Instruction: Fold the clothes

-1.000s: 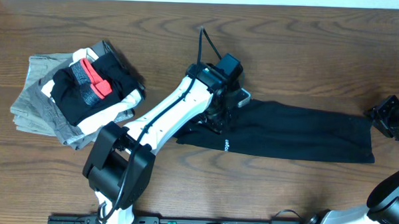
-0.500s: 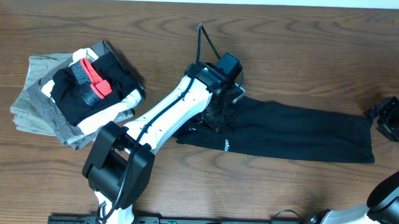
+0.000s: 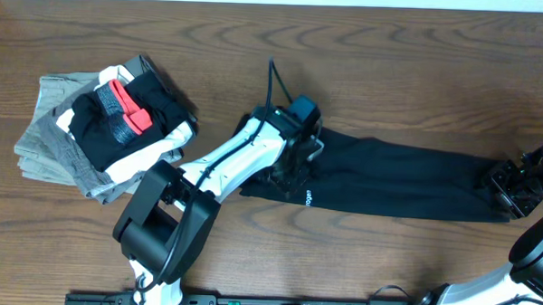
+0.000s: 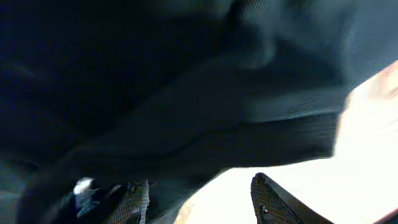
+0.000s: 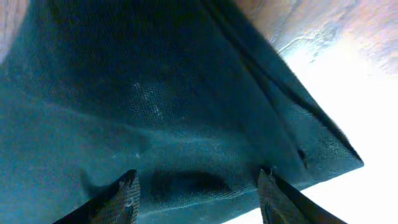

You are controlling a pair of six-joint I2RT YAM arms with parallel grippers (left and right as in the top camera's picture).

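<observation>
Fingers of the left tool [image 4: 198,180] stand spread in our wrist view, nothing pinched between them, with black cloth just beyond their tips. We find the right tool [image 5: 198,173] spread the same way, its fingers over a corner of that cloth (no fabric caught between them, as far as we can see). From overhead, the black T-shirt [image 3: 397,180] lies flat on the wooden worktop [image 3: 392,75] as a long, narrow band running left to right, its small white logo [image 3: 308,196] near the left end. The left arm [image 3: 235,156] reaches over that end; the right tool sits at the other. Farther left, well apart from the shirt, rests a pile of folded garments [image 3: 59,141], gray and white, topped by a black piece with a red patch [image 3: 100,137].
</observation>
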